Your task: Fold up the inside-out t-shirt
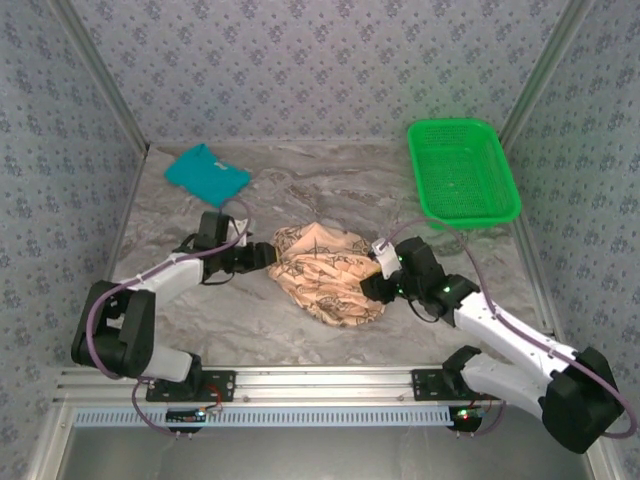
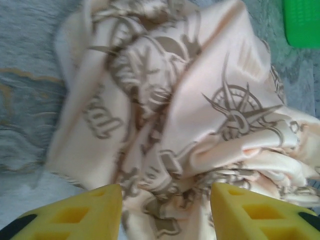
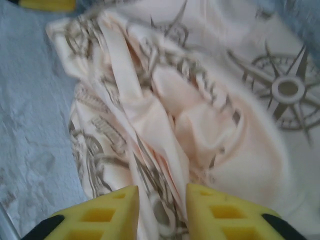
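While the t-shirt (image 1: 325, 278) lies as a crumpled heap near the middle of the tabletop (image 1: 240, 320), no fold can be laid. My judgement is that the step in hand is spreading it flat.

Left fingers (image 2: 95, 212): apart with a wide gap, loose cloth lying in it, at the heap's left side.
Right fingers (image 3: 112, 212): apart by a narrower gap, a ridge of cloth running between them, at the heap's right side. The ridge looks uncrushed, so I read no clamp.

Doing it well:
- Darker and washed-out compass prints are mixed over the heap. I cannot tell where the collar, hem or sleeves sit, so these should be found first.
- Take an edge of few layers, not a bunched ridge, or the heap will lift whole.
- Draw the two holds apart toward the left and right edges, keeping low so the cloth drags itself flat.

Around:
- Teal shirt (image 1: 206, 172), folded, at the far left corner, well apart from the heap.
- Green basket (image 1: 462, 172) at the far right corner, also apart from the heap.

In the way: nothing rests on the t-shirt. Both arms flank it closely, so there is more room toward the far edge. A wide pull to the right may bring cloth near the basket.
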Controlling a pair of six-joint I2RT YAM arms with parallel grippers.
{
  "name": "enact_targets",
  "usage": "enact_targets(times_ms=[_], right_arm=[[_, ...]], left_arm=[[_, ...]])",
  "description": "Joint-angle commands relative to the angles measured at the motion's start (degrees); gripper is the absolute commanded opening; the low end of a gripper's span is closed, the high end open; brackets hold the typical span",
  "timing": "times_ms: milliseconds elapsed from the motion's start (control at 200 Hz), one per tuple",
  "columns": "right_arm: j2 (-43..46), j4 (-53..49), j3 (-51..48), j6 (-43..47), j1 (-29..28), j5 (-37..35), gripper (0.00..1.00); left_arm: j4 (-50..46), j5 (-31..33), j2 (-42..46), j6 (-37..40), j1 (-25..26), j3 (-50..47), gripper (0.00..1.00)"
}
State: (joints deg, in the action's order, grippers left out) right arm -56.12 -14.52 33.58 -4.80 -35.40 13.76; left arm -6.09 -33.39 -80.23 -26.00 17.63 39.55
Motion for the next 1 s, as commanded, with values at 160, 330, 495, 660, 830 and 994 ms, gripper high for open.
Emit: enact_targets(times_ms=[160,330,495,660,830,994], right_arm=[[-11.96,3.11,8.16,2.74,-4.31,-0.55,0.38],[-21.29,9.55,7.29,0.93,-3.95,0.04,0.40],[-25.44,13.89,6.82,1.53,-2.29,7.58,0.13],[-17.21,11.05,8.78,1.96,0.97,7.74,0.00],[-9.75,4.63,13.06,0.39,6.24,18.97,0.00],[-6.53,1.00,10.61,6.85,8.32,18.24,0.05]], left_arm=[[-12.85,4.16,-1.58,16.26,16.05,14.12,0.51],[-19.11,7.03,-12.18,22.63,18.76,21.65,0.51],[-19.51,7.84,-20.54,23.99,20.75,25.94,0.56],[-22.67,7.98,-20.57,24.13,17.98,29.92,0.09],[-24.19,-2.67,-6.24,25.66,18.43,32.57,0.00],[-9.43,-8.50,4.46,20.93,17.84,22.77,0.00]])
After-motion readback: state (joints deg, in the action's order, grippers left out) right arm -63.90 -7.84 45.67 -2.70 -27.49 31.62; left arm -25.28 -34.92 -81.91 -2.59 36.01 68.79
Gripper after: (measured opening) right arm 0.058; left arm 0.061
